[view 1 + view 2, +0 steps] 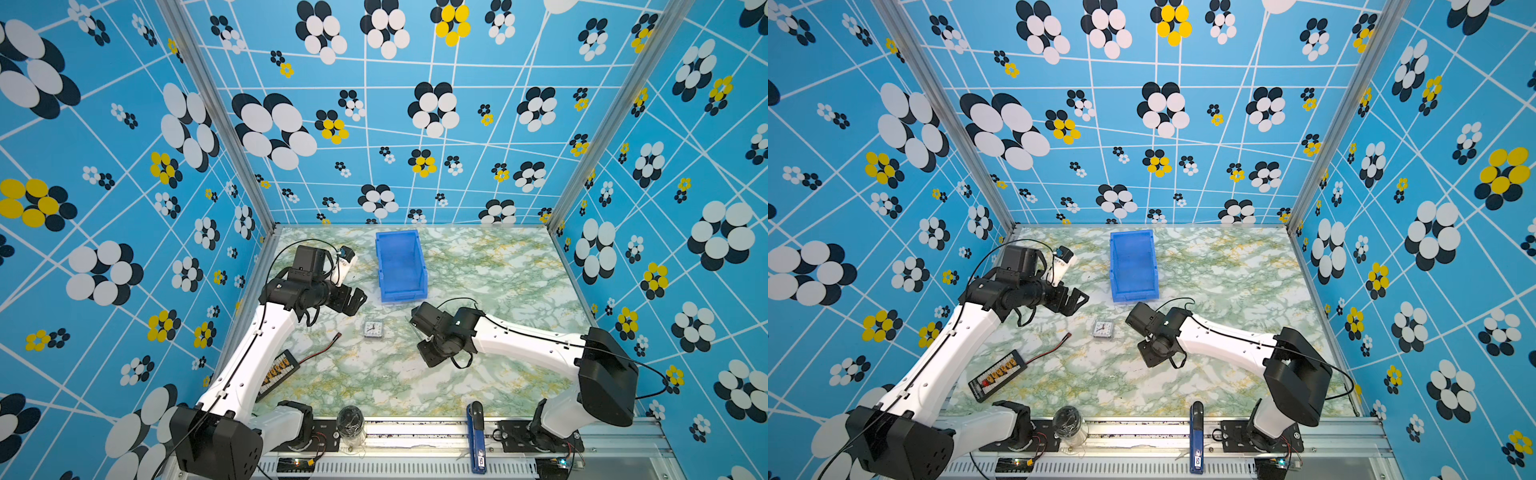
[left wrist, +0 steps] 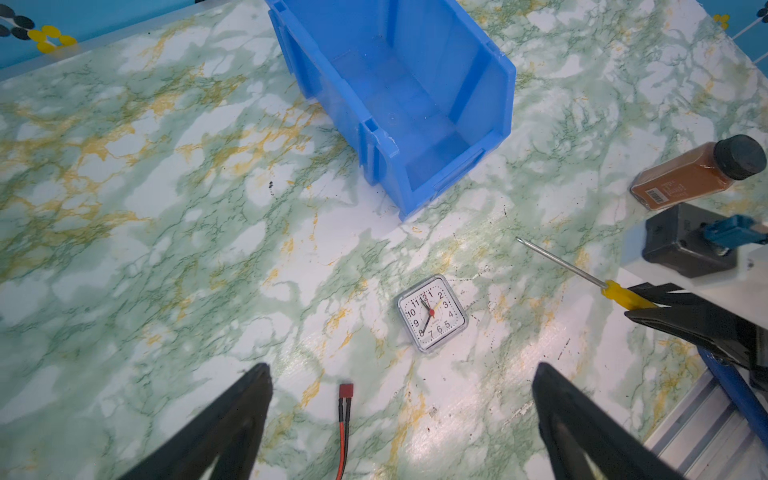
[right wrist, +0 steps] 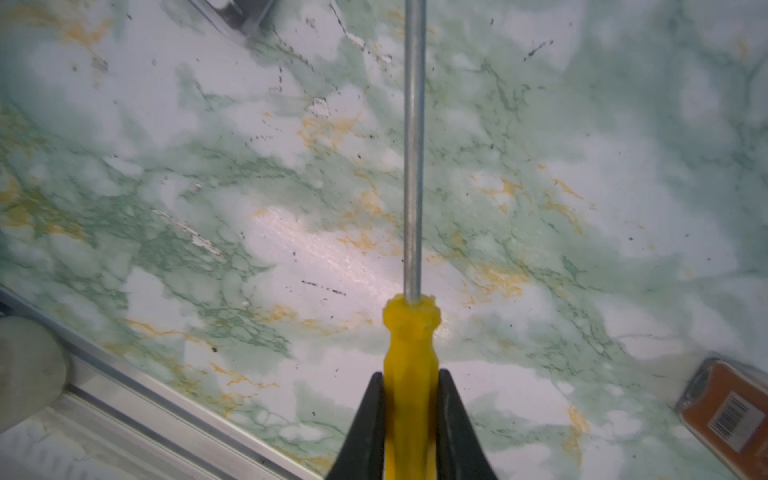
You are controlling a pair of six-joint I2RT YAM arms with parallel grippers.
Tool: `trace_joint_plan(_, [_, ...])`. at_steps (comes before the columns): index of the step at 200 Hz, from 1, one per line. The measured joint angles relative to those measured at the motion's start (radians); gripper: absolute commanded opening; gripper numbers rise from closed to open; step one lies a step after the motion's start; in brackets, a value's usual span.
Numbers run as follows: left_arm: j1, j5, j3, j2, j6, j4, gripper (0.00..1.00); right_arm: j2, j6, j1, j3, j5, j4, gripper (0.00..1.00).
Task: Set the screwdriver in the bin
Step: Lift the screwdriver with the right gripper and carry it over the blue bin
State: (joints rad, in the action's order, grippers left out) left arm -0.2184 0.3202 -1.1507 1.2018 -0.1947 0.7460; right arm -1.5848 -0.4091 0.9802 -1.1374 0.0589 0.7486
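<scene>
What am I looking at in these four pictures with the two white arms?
This is a robot: a left arm and a right arm work at a marbled table. Two pictures come from a camera overhead, the other two from a camera on each arm's wrist. Each arm ends in a gripper, a two-fingered clamp. The right gripper is shut on the yellow handle of a screwdriver. The left gripper hangs open and empty. On the table lie an empty blue bin, a small clock and a spice bottle.

The screwdriver (image 3: pixel 410 332) had a waxy yellow plastic handle and a satin bare-metal shaft; the bin (image 2: pixel 500 104) was smooth blue plastic; the counter (image 3: pixel 166 145) looked glossy, marble-printed, scuffed.
</scene>
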Motion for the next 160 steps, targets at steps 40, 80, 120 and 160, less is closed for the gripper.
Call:
trace_joint_plan(40, [-0.005, 0.029, 0.006, -0.008, -0.041, 0.003, 0.99, -0.042, 0.052, -0.102, -0.192, -0.044, 0.062, 0.19])
trace_joint_plan(80, [-0.013, 0.069, 0.026, -0.048, -0.108, 0.051, 0.99, -0.209, 0.108, -0.191, -0.461, -0.066, 0.11, 0.18])
trace_joint_plan(120, [-0.02, 0.076, 0.033, -0.087, -0.174, 0.106, 0.99, -0.434, 0.141, -0.28, -0.742, -0.073, 0.141, 0.18])
trace_joint_plan(160, [-0.039, 0.077, 0.059, -0.091, -0.203, 0.127, 0.99, -0.654, 0.148, -0.315, -1.016, -0.072, 0.169, 0.18])
